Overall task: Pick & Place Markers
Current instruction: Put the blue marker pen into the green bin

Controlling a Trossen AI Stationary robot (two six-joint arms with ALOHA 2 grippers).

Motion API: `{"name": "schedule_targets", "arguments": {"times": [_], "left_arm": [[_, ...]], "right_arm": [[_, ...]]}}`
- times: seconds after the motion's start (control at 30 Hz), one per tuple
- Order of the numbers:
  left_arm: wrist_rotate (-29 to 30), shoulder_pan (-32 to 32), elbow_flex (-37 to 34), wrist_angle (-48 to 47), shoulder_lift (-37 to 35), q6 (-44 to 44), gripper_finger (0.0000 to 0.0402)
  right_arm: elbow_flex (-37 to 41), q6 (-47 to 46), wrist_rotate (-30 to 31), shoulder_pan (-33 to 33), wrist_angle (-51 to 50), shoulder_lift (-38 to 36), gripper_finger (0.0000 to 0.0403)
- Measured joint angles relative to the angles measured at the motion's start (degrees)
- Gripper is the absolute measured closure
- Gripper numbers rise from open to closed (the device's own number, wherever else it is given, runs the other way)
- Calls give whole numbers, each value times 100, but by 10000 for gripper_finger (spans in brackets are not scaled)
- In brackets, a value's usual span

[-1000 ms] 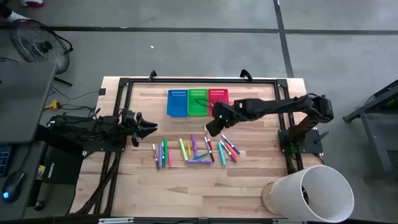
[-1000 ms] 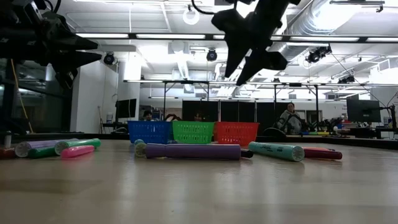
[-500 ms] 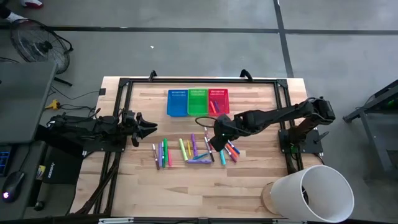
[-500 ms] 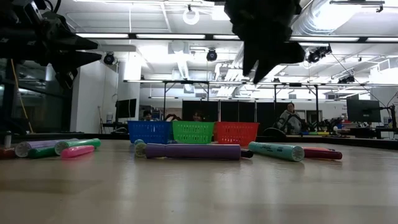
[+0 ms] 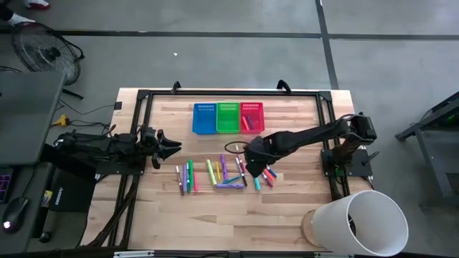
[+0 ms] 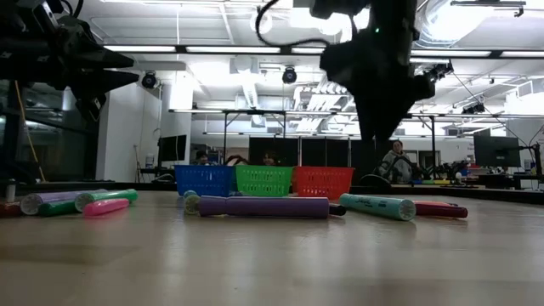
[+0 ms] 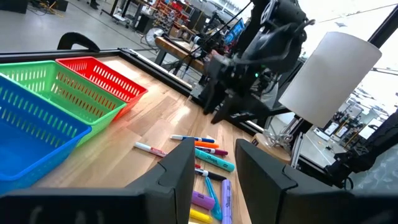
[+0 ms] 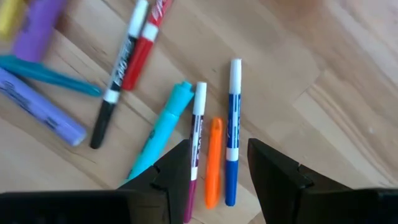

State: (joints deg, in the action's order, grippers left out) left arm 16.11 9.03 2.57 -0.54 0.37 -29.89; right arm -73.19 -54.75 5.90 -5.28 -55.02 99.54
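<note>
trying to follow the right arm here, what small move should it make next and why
Probably a short straight descent. The right gripper hangs open and empty above the markers on the table, and in its wrist view the orange marker lies in line with the gap between the fingers, a blue marker close beside it. Lowering should bracket the orange one for closing. The left gripper waits at the table's left.

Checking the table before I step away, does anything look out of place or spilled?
Nothing spilled or damaged. The thin coloured markers lie scattered loosely on the wooden table, and at least one sits in the red mesh basket.
</note>
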Motion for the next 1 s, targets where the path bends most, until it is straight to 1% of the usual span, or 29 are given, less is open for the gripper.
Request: {"name": "schedule_targets", "arguments": {"times": [0.17,0.3,0.5,0.7,1.0], "left_arm": [[1,-1,0,0,-1,-2,286],[-1,-1,0,0,0,0,286],[-1,1,0,2,1,0,286],[-1,1,0,1,0,-2,286],[-1,0,1,1,0,0,286]], "right_arm": [[0,118,-249,152,4,325,256],[0,135,-327,317,24,502,258],[-2,568,-499,503,97,782,254],[-2,975,-524,646,105,1048,252],[-4,1178,-465,719,134,1153,252]]}}
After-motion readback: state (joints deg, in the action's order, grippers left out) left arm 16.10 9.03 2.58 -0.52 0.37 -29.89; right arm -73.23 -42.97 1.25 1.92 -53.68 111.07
